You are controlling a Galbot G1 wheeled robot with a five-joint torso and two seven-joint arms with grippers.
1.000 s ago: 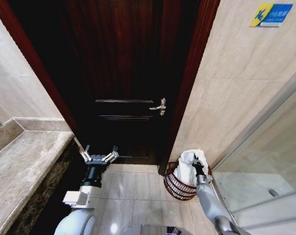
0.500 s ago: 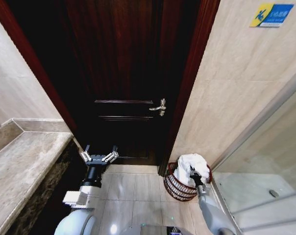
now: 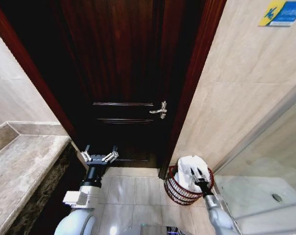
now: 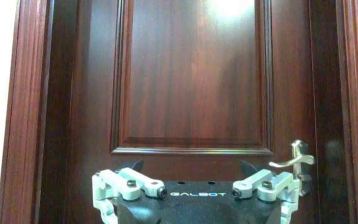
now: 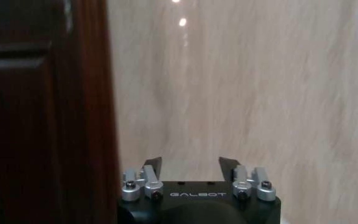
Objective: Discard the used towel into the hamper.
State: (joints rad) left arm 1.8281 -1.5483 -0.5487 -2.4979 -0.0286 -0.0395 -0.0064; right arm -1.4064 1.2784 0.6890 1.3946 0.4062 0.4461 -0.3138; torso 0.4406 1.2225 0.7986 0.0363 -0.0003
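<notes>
The white towel sat bunched in the hamper at about 4 o'clock, by the door frame. It looked soft and light, so any raised fold would do. The right gripper hung over it, fingers apart and empty. The left gripper was parked wide open at 8 o'clock, facing the door.

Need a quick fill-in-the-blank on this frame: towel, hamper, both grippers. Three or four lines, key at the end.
1. The white towel lies inside the ____, a red-brown basket on the floor tiles.
2. The right gripper sits over the hamper with its fingers ____ and nothing between them.
3. The left gripper is raised facing the dark wooden ____, fingers open.
4. The hamper stands between the door frame and the glass ____ partition.

Missing words: hamper; open; door; shower
</notes>
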